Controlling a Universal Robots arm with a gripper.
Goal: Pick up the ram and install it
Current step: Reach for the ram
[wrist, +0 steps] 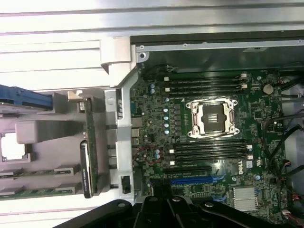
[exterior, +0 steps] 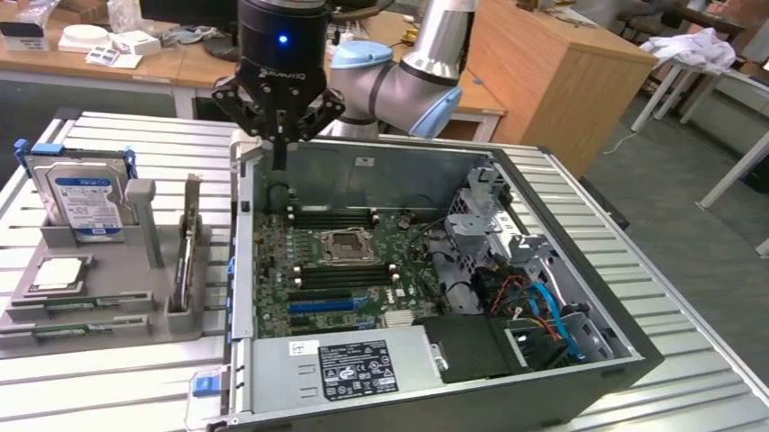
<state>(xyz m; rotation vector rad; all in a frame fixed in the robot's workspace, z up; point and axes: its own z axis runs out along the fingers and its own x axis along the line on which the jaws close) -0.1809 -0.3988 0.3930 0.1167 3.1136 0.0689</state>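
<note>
Green ram (exterior: 190, 243) stands at seven o'clock of our empty, pressed-together gripper (exterior: 279, 144); we should straddle its thin edge squarely.

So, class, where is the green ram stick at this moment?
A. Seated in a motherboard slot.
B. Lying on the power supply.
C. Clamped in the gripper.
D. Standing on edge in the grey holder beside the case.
D: the ram stands on edge in the grey holder beside the computer case, and the shut gripper above the case holds nothing.
</note>
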